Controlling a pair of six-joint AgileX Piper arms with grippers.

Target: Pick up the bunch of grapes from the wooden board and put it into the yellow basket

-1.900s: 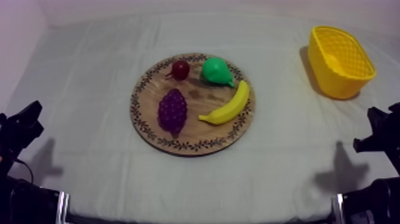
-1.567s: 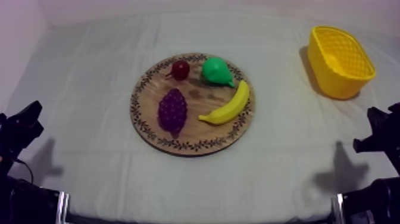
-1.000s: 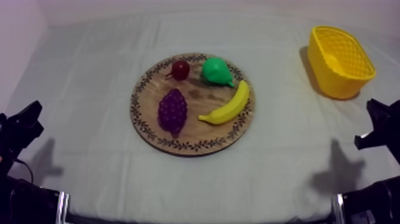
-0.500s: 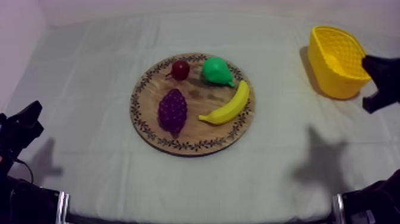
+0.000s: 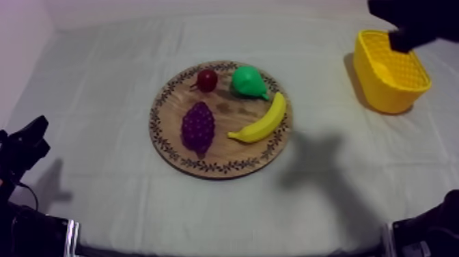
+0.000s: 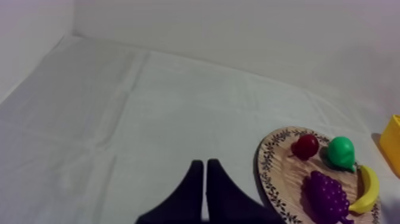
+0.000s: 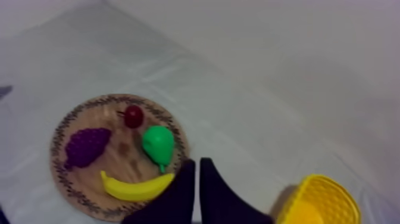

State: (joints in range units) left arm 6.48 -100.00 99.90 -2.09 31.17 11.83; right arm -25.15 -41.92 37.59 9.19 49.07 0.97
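The right arm [image 5: 413,17] is up and away; half a second ago it was beside the basket [image 5: 391,92], now it hangs dark over the basket's far rim; its shadow [image 5: 317,160] has slid across the cloth [image 5: 102,82] to just right of the board [image 5: 220,163]; the left gripper [image 5: 29,142] hasn't budged, low at its own side; nothing on the board has shifted: grapes [image 5: 197,128] on the near left part, small red fruit [image 5: 207,80] and pear [image 5: 247,81] behind them, banana [image 5: 263,120] to the right; the grapes are well apart from the basket. From above, the right arm is just a black mass; the right wrist view settles it: the right gripper [image 7: 198,165] has its fingers pressed together in a narrow wedge, holding nothing, above the cloth between board and basket; the left wrist view does the same for the left gripper: fingers together, empty, over bare cloth, the board off to one side and a sliver of basket beyond it.
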